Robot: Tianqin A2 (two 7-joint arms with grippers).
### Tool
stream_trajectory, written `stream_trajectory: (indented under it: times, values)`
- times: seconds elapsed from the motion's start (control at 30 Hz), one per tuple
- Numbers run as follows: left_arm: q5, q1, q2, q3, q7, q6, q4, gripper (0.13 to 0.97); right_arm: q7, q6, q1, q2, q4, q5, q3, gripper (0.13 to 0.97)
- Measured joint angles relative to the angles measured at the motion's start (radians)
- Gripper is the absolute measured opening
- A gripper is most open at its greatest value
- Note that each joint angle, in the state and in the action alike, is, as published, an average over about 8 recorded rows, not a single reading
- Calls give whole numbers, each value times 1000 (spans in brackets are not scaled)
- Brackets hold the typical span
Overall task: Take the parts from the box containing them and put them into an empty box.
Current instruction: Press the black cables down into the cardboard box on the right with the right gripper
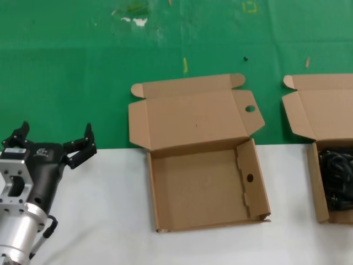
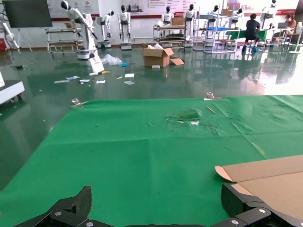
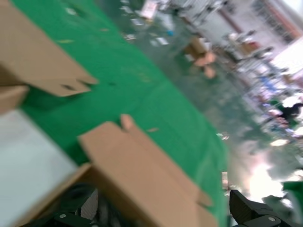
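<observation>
Head view: left gripper [image 1: 55,138], fingers spread, well apart from empty box [image 1: 207,190].

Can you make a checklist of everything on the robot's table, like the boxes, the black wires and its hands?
Surface: white table in front, green mat behind.
Job's things: empty box in the middle, lid open, nothing inside. Box containing them at the right edge, partly out of view, lid open, holding the parts, black bundled cords.
Clutter: small scraps and marks on the green mat.
Grippers: left gripper open, at the table's left side, apart from both boxes. Right gripper open, above the box with the cords, holding nothing.
Cables: only the cords in the box.
Surroundings: hall with other robots, shelves and people.
</observation>
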Motion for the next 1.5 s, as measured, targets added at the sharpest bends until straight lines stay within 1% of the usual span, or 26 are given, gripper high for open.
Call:
stream_trajectory:
  times: [0.13,0.23,0.33,0.43,0.57,0.7,0.93,1.13,1.5]
  values:
    - [0,0,0,0,0,0,0,966,-46,48,-40,179,65,171,-93,966]
    - [0,0,0,0,0,0,0,966,-84,80,-43,297,81,280,-164,966]
    - [0,0,0,0,0,0,0,966,-129,102,-17,382,69,359,-227,966]
    - [0,0,0,0,0,0,0,966,-180,115,29,430,46,413,-278,966]
    - [0,0,0,0,0,0,0,966,-251,123,111,450,22,468,-340,966]
    - [0,0,0,0,0,0,0,966,-322,125,206,441,5,531,-415,966]
    - [0,0,0,0,0,0,0,966,-426,127,361,423,-33,673,-570,966]
    - [0,0,0,0,0,0,0,966,-448,133,435,435,-54,726,-650,966]
    - [0,0,0,0,0,0,0,966,-440,149,523,437,-73,740,-751,958]
